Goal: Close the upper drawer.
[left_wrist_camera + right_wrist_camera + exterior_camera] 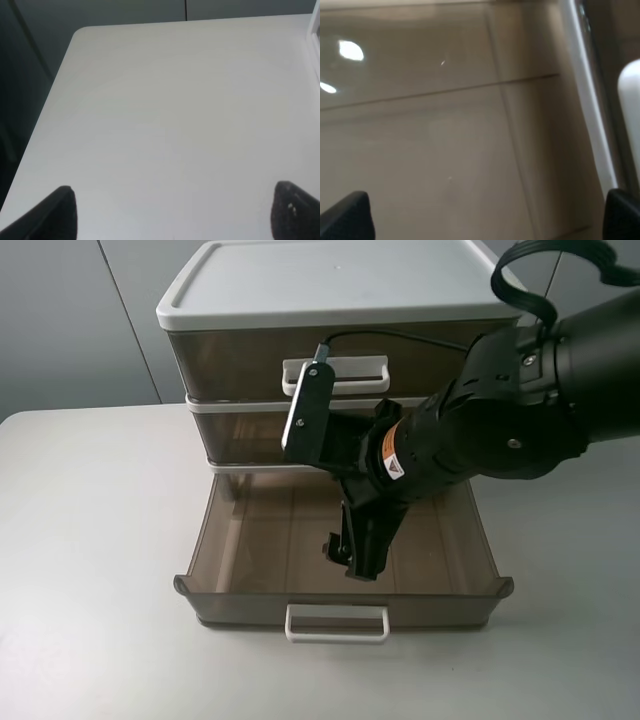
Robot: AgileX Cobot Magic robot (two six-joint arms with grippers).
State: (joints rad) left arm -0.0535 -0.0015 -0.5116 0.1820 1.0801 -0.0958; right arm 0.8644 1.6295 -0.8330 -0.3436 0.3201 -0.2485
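Observation:
The drawer unit (300, 285) stands at the back of the table. Its upper drawer (245, 435), the smoky-brown middle tier, sits flush with the frame. Its handle is hidden behind my right arm. The lowest drawer (440, 550) under it is pulled far out, with its white loop handle (337, 623) at the front. My right gripper (360, 560) points down into that open lowest drawer, open and empty. The right wrist view shows its gripper (485, 215) over brown plastic (445, 140). My left gripper (172, 210) is open over bare table and is out of the exterior view.
The tall top drawer is shut, its white handle (335, 375) partly behind my wrist camera. The grey table (90, 570) spreads to the left and front of the unit. Its rounded far corner (80, 32) shows in the left wrist view. A grey wall is behind.

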